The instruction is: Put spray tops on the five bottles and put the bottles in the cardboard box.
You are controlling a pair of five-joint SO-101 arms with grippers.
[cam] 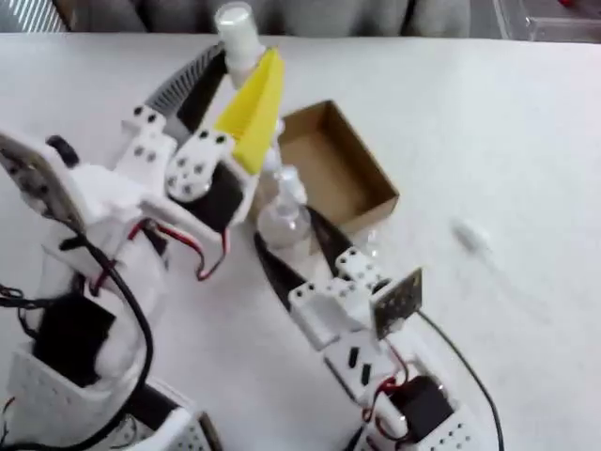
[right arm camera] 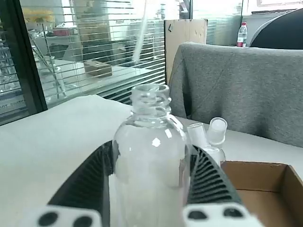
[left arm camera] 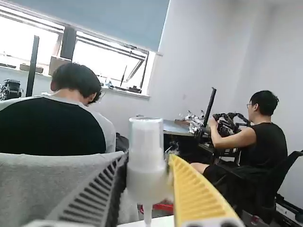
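Left gripper (cam: pixel 242 58) clamps a spray top (cam: pixel 235 26) between its fingers. Lower down, the right gripper (cam: pixel 285 228) grips an upright, uncapped bottle (cam: pixel 284 216). The cardboard box (cam: pixel 333 167) lies just beyond the right gripper.

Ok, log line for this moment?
left gripper: holds spray top | right gripper: holds bottle, neck bare | cardboard box: beside bottle

A white surface (cam: pixel 526 141) runs back to a grey upholstered chair back (right arm camera: pixel 246 85). Behind it an upright brown board (right arm camera: pixel 185 33) stands beside slatted window blinds (right arm camera: pixel 94 38), with a red-capped drinks bottle (right arm camera: pixel 242 34) far off. A blue roller blind (left arm camera: pixel 94 19) hangs over another window.
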